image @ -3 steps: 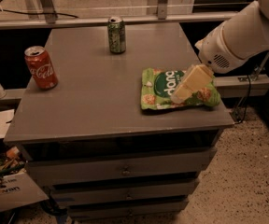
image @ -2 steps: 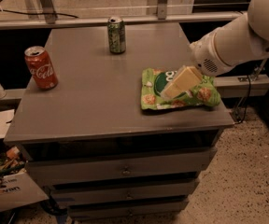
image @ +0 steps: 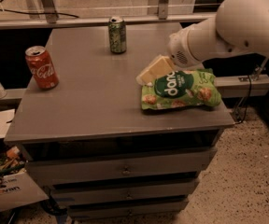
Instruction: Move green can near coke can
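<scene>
- The green can point(image: 117, 35) stands upright at the upper middle of the frame, near the far edge of the grey table point(image: 92, 106).
- The coke can point(image: 41, 67) stands upright at the left of the tabletop, well apart from the green can.
- The gripper point(image: 145, 77) is right of centre, a pale wedge angled down-left, its tip a hand's breadth above the table at the upper left corner of the green snack bag point(image: 183, 90).
- Whether it is parted or closed cannot be told; it holds nothing visible.
- The white arm point(image: 232, 24) reaches in from the upper right.
</scene>
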Controlling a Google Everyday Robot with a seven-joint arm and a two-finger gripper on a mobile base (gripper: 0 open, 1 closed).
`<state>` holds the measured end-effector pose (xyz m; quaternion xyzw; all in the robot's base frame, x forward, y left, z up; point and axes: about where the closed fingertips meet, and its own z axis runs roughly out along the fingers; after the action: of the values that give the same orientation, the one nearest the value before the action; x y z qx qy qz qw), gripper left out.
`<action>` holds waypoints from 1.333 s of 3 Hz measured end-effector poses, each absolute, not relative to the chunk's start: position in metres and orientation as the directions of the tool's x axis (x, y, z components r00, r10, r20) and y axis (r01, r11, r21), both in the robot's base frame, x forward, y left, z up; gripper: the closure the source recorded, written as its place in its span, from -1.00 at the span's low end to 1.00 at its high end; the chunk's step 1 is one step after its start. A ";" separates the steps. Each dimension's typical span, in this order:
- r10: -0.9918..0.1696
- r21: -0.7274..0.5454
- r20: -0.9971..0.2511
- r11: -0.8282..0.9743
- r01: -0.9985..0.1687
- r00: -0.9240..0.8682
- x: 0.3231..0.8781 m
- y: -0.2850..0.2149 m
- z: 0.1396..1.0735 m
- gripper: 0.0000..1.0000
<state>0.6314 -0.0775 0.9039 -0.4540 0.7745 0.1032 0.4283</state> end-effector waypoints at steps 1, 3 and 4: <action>-0.582 -0.207 -0.788 0.558 -0.804 -0.201 0.668 -0.051 0.894 -1.00; -0.518 -0.169 -0.842 0.517 -0.839 -0.149 0.744 -0.008 0.877 -1.00; -0.517 -0.169 -0.843 0.517 -0.839 -0.149 0.744 -0.008 0.876 -1.00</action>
<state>0.7444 -0.0076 0.8765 -0.4598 0.7378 0.1740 0.4626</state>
